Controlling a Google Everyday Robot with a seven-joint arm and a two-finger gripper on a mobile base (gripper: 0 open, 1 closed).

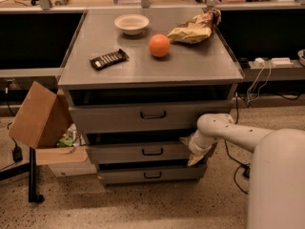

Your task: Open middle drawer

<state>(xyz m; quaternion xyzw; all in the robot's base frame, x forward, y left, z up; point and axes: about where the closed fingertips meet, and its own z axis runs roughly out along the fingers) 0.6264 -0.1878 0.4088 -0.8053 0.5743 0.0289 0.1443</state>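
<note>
On the surface [190, 67] you have the bowl [131, 23] at 11 o'clock, the bag [195, 28] at 1, the orange [159, 45] centre, the bar [109, 59] at 8. Your gripper [189, 147] sits at the 3 o'clock end of the middle drawer [128, 153].

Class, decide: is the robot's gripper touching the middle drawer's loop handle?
Apart. The camera view shows the gripper at the right end of the middle drawer, bare grey front separating it from the handle.

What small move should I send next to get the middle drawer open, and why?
Probably close the gripper on the front of the middle drawer at its right end. The gripper is at the drawer's right end, well away from the small dark loop at the centre. That handle needn't be the only place to pull from.
</note>
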